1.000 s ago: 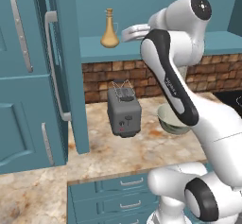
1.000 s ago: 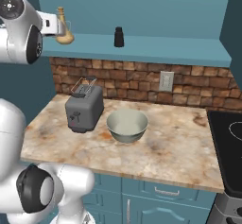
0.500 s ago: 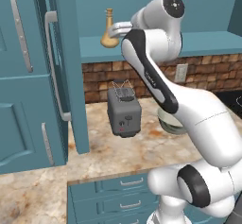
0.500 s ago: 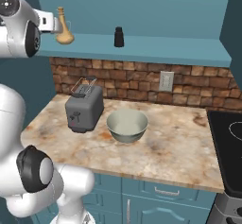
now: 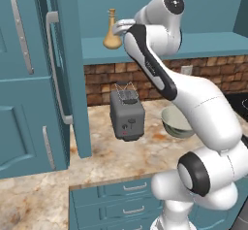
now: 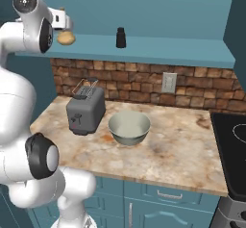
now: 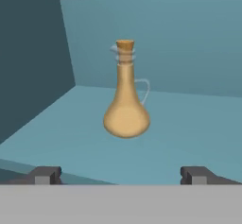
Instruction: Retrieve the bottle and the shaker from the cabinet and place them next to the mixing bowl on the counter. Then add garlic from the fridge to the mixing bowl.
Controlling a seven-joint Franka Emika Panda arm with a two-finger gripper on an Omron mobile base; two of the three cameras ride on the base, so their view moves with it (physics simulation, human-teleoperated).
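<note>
The golden-tan bottle (image 7: 126, 105) stands upright on the teal cabinet shelf (image 7: 189, 124), centred ahead of my gripper (image 7: 119, 175). The gripper is open, its two dark fingertips (image 7: 45, 175) spread wide and short of the bottle, with nothing between them. From the left base view the bottle (image 5: 112, 35) sits just left of my hand at shelf height. The black shaker (image 6: 121, 38) stands further right on the same shelf (image 6: 158, 49). The pale grey-green mixing bowl (image 6: 129, 127) rests on the marbled counter (image 6: 178, 150). The teal fridge (image 5: 29, 78) stands at the left with its doors closed.
A grey toaster (image 6: 85, 109) stands on the counter left of the bowl. A dark stove top (image 6: 235, 145) borders the counter on the right. Brick backsplash runs under the shelf. Teal drawers (image 5: 126, 195) sit below the counter edge.
My arm has swung left along the shelf, bringing the hand up close to the bottle. The gripper has stayed open. Bottle, shaker and bowl have not moved.
</note>
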